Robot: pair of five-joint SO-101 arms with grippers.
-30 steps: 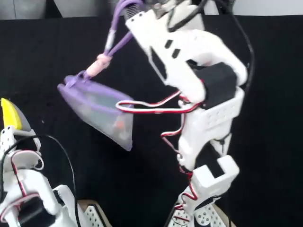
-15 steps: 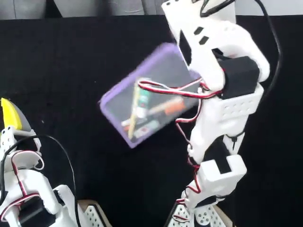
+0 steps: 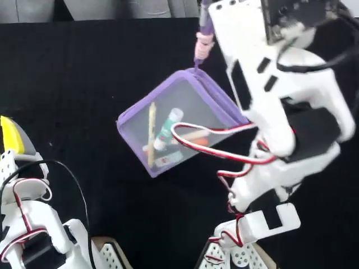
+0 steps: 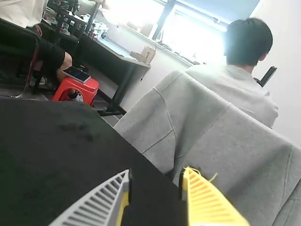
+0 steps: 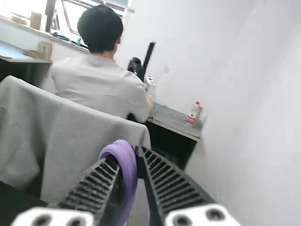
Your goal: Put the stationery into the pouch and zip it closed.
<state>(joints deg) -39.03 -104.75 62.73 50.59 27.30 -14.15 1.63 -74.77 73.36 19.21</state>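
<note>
The purple pouch [image 3: 180, 106] hangs tilted over the middle of the black table, its clear side facing up. Through it I see a yellow pencil [image 3: 151, 134], a white and green tube [image 3: 167, 130] and an orange pen [image 3: 194, 136]. Its purple strap [image 3: 203, 33], with a pink sleeve, runs up to the raised right arm [image 3: 280, 84]. In the right wrist view my right gripper [image 5: 131, 172] is shut on that purple strap [image 5: 123, 162]. My left gripper [image 4: 155, 197] points at the table's far edge, its yellow fingers [image 4: 202, 197] apart and empty. Its yellow tip [image 3: 12, 134] shows at the table's left edge.
The left arm's white body and cables [image 3: 33, 224] fill the front left corner. The right arm's base [image 3: 247, 235] stands at the front centre-right. A grey cloth-covered chair back [image 4: 211, 141] stands just beyond the table's far edge.
The pouch swung from hanging edge-on at the left to the middle and turned its flat clear side up. The right arm shifted right and closer to the camera. The left arm stayed still.
</note>
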